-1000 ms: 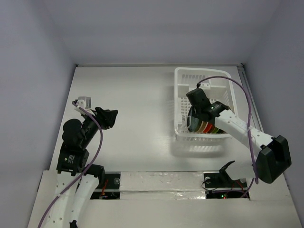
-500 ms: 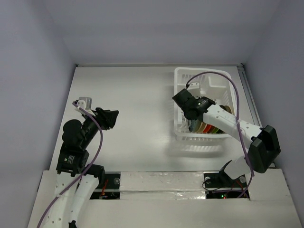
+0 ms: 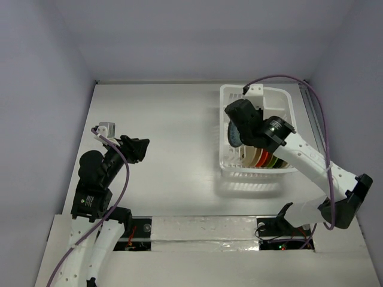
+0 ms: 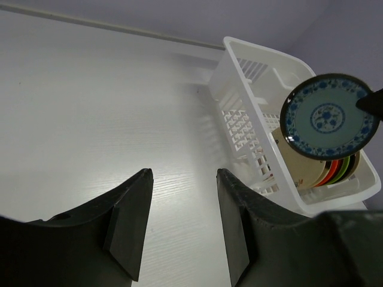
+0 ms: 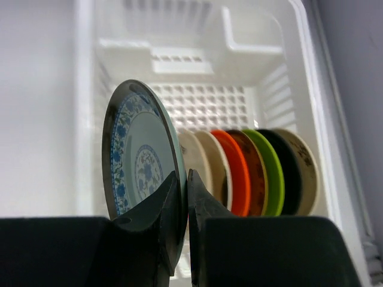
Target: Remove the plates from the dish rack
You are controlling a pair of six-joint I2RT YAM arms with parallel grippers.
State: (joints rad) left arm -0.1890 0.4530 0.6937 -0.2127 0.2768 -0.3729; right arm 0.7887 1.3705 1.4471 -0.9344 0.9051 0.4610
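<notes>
One small round plastic plate, grey-teal rim, blue-patterned pale face point(image 5: 140, 158), stands upright on edge, right-hand side of rim pinched between fingers of right gripper point(image 5: 184, 179). Plate held over white slotted plastic dish rack point(image 3: 254, 88), upper right of top view, higher than row of other upright plates point(image 5: 239, 176) in rack: cream, red-orange, brown, lime green, dark, tan. At left of top view, left gripper point(image 4: 182, 176) has fingers spread apart, holding nothing, above white table point(image 3: 173, 119).
</notes>
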